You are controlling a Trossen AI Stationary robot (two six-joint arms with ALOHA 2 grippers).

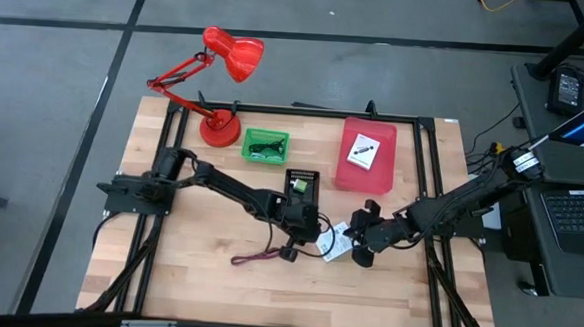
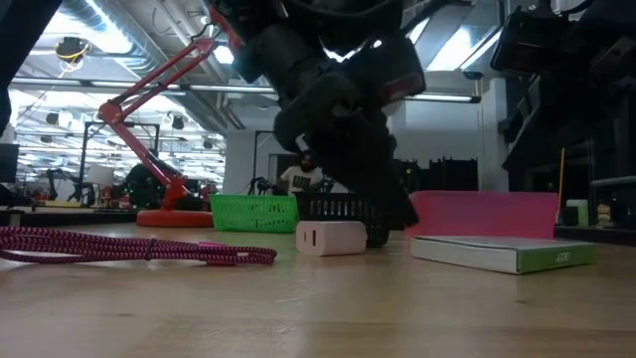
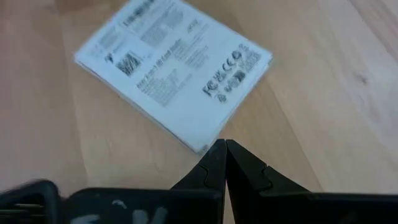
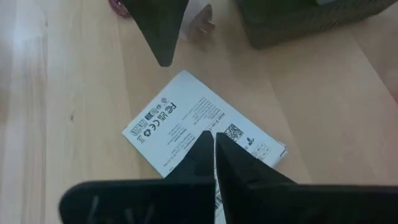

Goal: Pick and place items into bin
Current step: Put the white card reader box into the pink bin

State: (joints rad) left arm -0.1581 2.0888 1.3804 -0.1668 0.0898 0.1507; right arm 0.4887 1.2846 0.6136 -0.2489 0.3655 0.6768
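1. Two dark arms, each made of long thin parts joined by round, chunky joints.
2. Left arm (image 1: 221, 185) black all over, fixed to a black block with plates sticking out.
3. Right arm (image 1: 450, 207) black too, with a pale patch near its far end.
4. Fingers (image 3: 214, 165) black, flat and pointed like small wedges.
5. Finger edges stepped with little notches.

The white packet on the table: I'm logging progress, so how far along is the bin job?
Done: a packet lies in the pink bin. In hand: nothing; the left gripper and right gripper, both shut, hover over the white packet. Left: that packet, the maroon cord and the white plug.
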